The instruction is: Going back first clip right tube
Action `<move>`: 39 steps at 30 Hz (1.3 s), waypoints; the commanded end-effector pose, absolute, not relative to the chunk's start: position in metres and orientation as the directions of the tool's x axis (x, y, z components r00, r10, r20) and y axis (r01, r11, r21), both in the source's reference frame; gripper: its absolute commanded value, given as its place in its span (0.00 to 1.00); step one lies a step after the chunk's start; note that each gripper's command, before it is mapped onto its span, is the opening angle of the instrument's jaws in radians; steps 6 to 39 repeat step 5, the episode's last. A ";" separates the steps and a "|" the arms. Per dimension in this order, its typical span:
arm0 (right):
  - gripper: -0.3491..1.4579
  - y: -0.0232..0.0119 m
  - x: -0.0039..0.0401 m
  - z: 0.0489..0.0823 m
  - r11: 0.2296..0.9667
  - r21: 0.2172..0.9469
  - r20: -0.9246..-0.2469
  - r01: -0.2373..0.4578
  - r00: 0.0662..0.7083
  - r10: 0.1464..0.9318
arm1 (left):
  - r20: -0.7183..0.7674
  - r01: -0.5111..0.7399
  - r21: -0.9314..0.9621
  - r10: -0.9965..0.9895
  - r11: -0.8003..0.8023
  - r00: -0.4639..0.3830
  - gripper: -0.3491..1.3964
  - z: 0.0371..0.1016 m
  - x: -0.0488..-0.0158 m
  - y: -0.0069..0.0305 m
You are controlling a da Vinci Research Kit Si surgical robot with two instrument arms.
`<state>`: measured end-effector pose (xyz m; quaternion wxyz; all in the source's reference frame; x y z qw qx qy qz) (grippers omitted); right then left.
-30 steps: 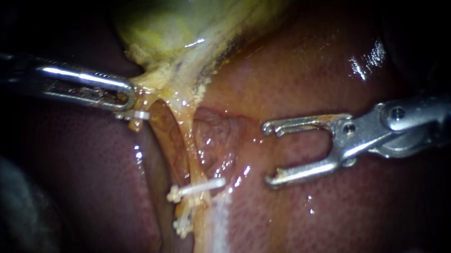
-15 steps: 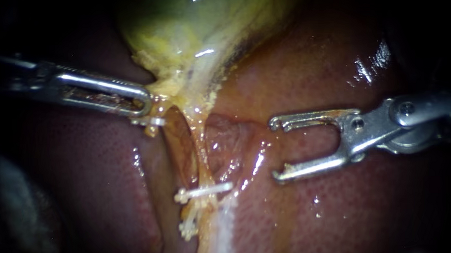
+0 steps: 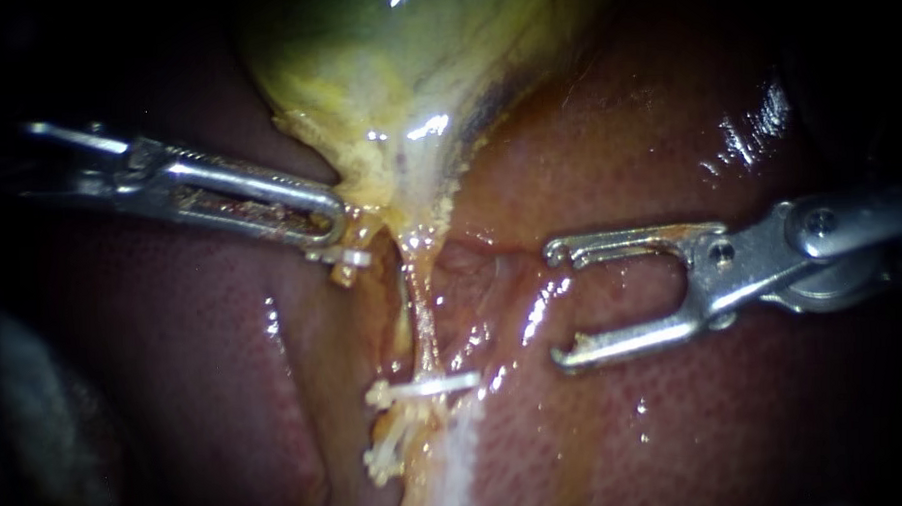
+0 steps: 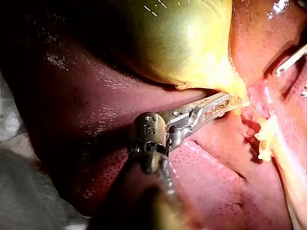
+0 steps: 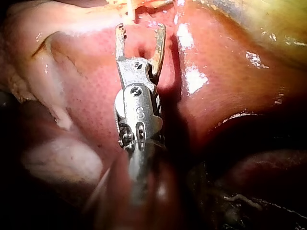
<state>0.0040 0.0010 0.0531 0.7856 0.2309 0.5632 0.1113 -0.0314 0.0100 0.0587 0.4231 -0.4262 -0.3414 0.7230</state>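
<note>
The left instrument (image 3: 322, 223), a slender metal shaft ending in two slotted jaws, enters from the left. Its jaws are pressed together and pinch the lower, narrow end of the glossy yellow-green gallbladder (image 3: 405, 74). The left wrist view confirms this: the jaws of the left instrument (image 4: 224, 101) are closed on yellow tissue at the gallbladder's (image 4: 177, 43) edge.

A thin pale tube (image 3: 423, 319) runs down from the gripped area. A white clip (image 3: 428, 387) lies across this tube, on the wet red-brown liver (image 3: 677, 425). A second white clip (image 3: 386, 457) sits just below and to the left of it.

The right instrument (image 3: 556, 304), a metal shaft with two long toothed jaws, enters from the right. Its jaws are spread wide and hold nothing. They lie over the liver, to the right of the tube and apart from the white clip. The right wrist view shows the same spread, empty jaws of the right instrument (image 5: 140, 29) above the liver (image 5: 216, 96).
</note>
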 end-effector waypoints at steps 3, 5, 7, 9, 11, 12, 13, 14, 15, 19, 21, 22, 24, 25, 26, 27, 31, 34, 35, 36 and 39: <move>0.47 0.0010 0.0041 0.0530 0.869 0.488 -0.833 0.085 0.341 0.435 | -0.326 -0.319 -0.855 0.903 -0.408 -0.280 0.00 0.0587 -0.0315 0.0100; 0.47 0.0009 0.0041 0.0530 0.869 0.487 -0.834 0.082 0.341 0.435 | -0.327 -0.319 -0.855 0.903 -0.408 -0.280 0.00 0.0587 -0.0315 0.0099; 0.47 0.0009 0.0041 0.0530 0.869 0.487 -0.834 0.082 0.341 0.435 | -0.327 -0.319 -0.855 0.903 -0.408 -0.280 0.00 0.0587 -0.0315 0.0099; 0.47 0.0009 0.0041 0.0530 0.869 0.487 -0.834 0.082 0.341 0.435 | -0.327 -0.319 -0.855 0.903 -0.408 -0.280 0.00 0.0587 -0.0315 0.0099; 0.47 0.0009 0.0041 0.0530 0.869 0.487 -0.834 0.082 0.341 0.435 | -0.327 -0.319 -0.855 0.903 -0.408 -0.280 0.00 0.0587 -0.0315 0.0099; 0.47 0.0009 0.0041 0.0530 0.869 0.487 -0.834 0.082 0.341 0.435 | -0.327 -0.319 -0.855 0.903 -0.408 -0.280 0.00 0.0587 -0.0315 0.0099; 0.47 0.0009 0.0041 0.0530 0.869 0.487 -0.834 0.082 0.341 0.435 | -0.327 -0.319 -0.855 0.903 -0.408 -0.280 0.00 0.0587 -0.0315 0.0099; 0.47 0.0009 0.0041 0.0530 0.869 0.487 -0.834 0.082 0.341 0.435 | -0.327 -0.319 -0.855 0.903 -0.408 -0.280 0.00 0.0587 -0.0315 0.0099; 0.47 0.0009 0.0041 0.0530 0.869 0.487 -0.834 0.082 0.341 0.435 | -0.327 -0.319 -0.855 0.903 -0.408 -0.280 0.00 0.0587 -0.0315 0.0099; 0.47 0.0009 0.0041 0.0530 0.869 0.487 -0.834 0.082 0.341 0.435 | -0.327 -0.319 -0.855 0.903 -0.408 -0.280 0.00 0.0587 -0.0315 0.0099; 0.47 0.0009 0.0041 0.0530 0.869 0.487 -0.834 0.082 0.341 0.435 | -0.327 -0.319 -0.855 0.903 -0.408 -0.280 0.00 0.0587 -0.0315 0.0099; 0.47 0.0009 0.0041 0.0530 0.869 0.487 -0.834 0.082 0.341 0.435 | -0.327 -0.319 -0.855 0.903 -0.408 -0.280 0.00 0.0587 -0.0315 0.0099; 0.47 0.0009 0.0041 0.0530 0.869 0.487 -0.834 0.082 0.341 0.435 | -0.327 -0.319 -0.855 0.903 -0.408 -0.280 0.00 0.0587 -0.0315 0.0099; 0.47 0.0009 0.0041 0.0530 0.869 0.487 -0.834 0.082 0.341 0.435 | -0.327 -0.319 -0.855 0.903 -0.408 -0.280 0.00 0.0587 -0.0315 0.0099; 0.47 0.0009 0.0041 0.0530 0.869 0.487 -0.834 0.082 0.341 0.435 | -0.327 -0.319 -0.855 0.903 -0.408 -0.280 0.00 0.0587 -0.0315 0.0099; 0.47 0.0009 0.0041 0.0530 0.869 0.487 -0.834 0.082 0.341 0.435 | -0.327 -0.319 -0.855 0.903 -0.408 -0.280 0.00 0.0587 -0.0315 0.0099; 0.47 0.0009 0.0041 0.0530 0.869 0.487 -0.834 0.082 0.341 0.435 | -0.327 -0.319 -0.855 0.903 -0.408 -0.280 0.00 0.0587 -0.0315 0.0099; 0.47 0.0009 0.0041 0.0530 0.869 0.487 -0.834 0.082 0.341 0.435 | -0.327 -0.319 -0.855 0.903 -0.408 -0.280 0.00 0.0587 -0.0315 0.0099; 0.47 0.0009 0.0041 0.0530 0.869 0.487 -0.834 0.082 0.341 0.435 | -0.327 -0.319 -0.855 0.903 -0.408 -0.280 0.00 0.0587 -0.0315 0.0099; 0.47 0.0009 0.0041 0.0530 0.869 0.487 -0.834 0.082 0.341 0.435 | -0.327 -0.319 -0.855 0.903 -0.408 -0.280 0.00 0.0587 -0.0315 0.0099; 0.47 0.0009 0.0041 0.0530 0.869 0.487 -0.834 0.082 0.341 0.435 | -0.327 -0.319 -0.855 0.903 -0.408 -0.280 0.00 0.0587 -0.0315 0.0099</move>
